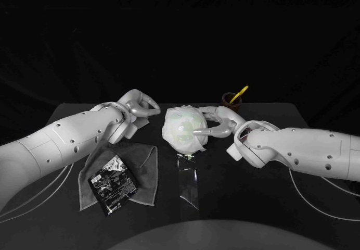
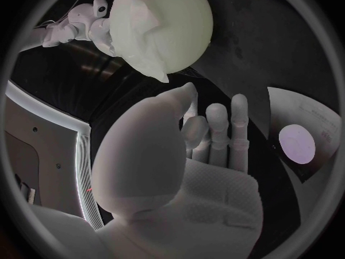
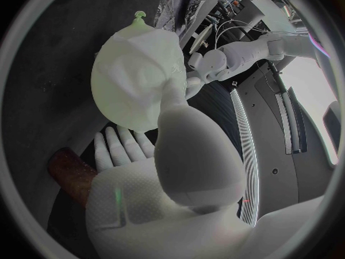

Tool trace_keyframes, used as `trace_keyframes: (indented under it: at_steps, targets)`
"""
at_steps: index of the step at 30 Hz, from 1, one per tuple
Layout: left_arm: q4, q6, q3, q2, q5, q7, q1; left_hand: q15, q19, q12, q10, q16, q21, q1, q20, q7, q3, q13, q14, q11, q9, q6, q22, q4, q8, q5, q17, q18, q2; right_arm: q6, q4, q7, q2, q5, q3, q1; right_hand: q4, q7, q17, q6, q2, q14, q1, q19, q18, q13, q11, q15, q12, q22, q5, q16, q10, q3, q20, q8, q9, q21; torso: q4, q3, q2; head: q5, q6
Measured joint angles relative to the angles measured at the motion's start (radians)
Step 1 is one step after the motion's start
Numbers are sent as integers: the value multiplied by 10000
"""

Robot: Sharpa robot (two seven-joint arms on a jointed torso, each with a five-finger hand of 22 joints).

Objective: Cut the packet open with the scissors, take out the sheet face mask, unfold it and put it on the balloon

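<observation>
A pale balloon (image 1: 183, 128) stands at the table's middle with the white sheet mask (image 1: 180, 136) draped over it; both are also in the left wrist view (image 2: 161, 26) and the right wrist view (image 3: 137, 75). My left hand (image 1: 139, 109) hovers just left of the balloon, fingers curled and empty (image 2: 209, 138). My right hand (image 1: 217, 124) curves close round the balloon's right side, fingers straight and apart (image 3: 140, 155), holding nothing. The cut black packet (image 1: 112, 183) lies front left. Yellow-handled scissors (image 1: 239, 94) stand in a brown cup (image 1: 231, 99).
The packet rests on a grey cloth (image 1: 144, 172) at the front left. A clear plastic film (image 1: 188, 179) lies on the table in front of the balloon. The brown cup (image 3: 72, 175) stands behind my right hand, close to its wrist.
</observation>
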Motion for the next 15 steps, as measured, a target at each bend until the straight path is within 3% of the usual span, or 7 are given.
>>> trace_keyframes:
  at_steps: [1, 2, 3, 6, 9, 15]
  targets:
    - [8, 6, -2, -33, 3, -1, 0, 80, -142, -1054, -931, -300, -48, -175, 33, 62, 95, -1554, -477, 73, 303, -309, -7, 71, -12, 0, -512, 1, 83, -1, -1, 0, 0, -1, 0, 0, 0, 0, 0, 0, 0, 0, 0, 0, 1, 0, 0, 0, 0, 0, 0, 0, 0, 0, 0, 0, 0, 0, 1, 0, 0, -1, 3]
    - [39, 15, -2, -81, 24, -2, 0, 141, -244, -1891, -1598, -492, -132, -395, 58, 135, 147, -2701, -762, 172, 370, -564, -39, 131, -124, 9, -742, 0, 141, -1, -3, -1, -1, -2, 0, 0, 0, 0, 0, 0, 0, 0, 0, 0, 0, 0, 0, 0, 0, -8, 0, -23, 0, 0, 0, 11, 3, 0, 4, 0, 0, -1, 4]
    - [93, 29, -2, -139, 67, -2, 0, 256, -365, -2618, -2189, -701, -289, -631, 109, 280, 99, -3493, -999, 272, 366, -904, -140, 231, -317, 43, -906, -1, 189, -2, -4, -1, -2, -3, 0, -1, 0, 0, 0, 0, 0, 0, 0, 0, 0, 0, 0, 0, 0, -13, 0, -40, 0, 0, 0, 41, 7, 0, 7, -1, 0, -1, 5]
    - [413, 117, -2, -381, 370, 6, 0, 552, -663, -3778, -3064, -1206, -737, -1173, 258, 528, -119, -4433, -1465, 531, 259, -1464, -415, 562, -622, 45, -1192, -1, 110, -4, -4, -2, -6, -5, 0, -1, 0, 0, 0, 0, 0, 0, 0, 0, 0, 0, 0, 0, 0, -13, 0, -40, 0, 0, 0, 41, 10, 0, 9, -3, 0, -5, 6]
    - [892, 285, -2, -663, 886, 27, 0, 817, -781, -5539, -3603, -1710, -1375, -1558, 479, 785, -375, -5639, -1714, 799, 242, -1750, -857, 895, -665, 45, -1505, -3, 36, -4, -4, -2, -11, -6, 2, -2, 0, 0, 0, 0, 0, 0, 0, 0, 0, -1, 0, 0, 0, -13, 0, -40, 0, 0, 0, 41, 10, 0, 13, -3, 4, -7, 4]
    - [1828, 709, -18, -1198, 1870, 42, -15, 929, -365, -6850, -3395, -1558, -1543, -1714, 663, 945, -933, -6684, -1379, 1056, 99, -1978, -1100, 1080, -764, 45, -1560, 108, -119, -5, -14, -2, -13, -13, 2, -15, 0, 0, 0, 0, 0, 0, 0, 0, 0, -3, 0, 0, -1, -12, 0, -40, -1, 0, -1, 40, 9, 0, 13, -3, 6, 42, -16]
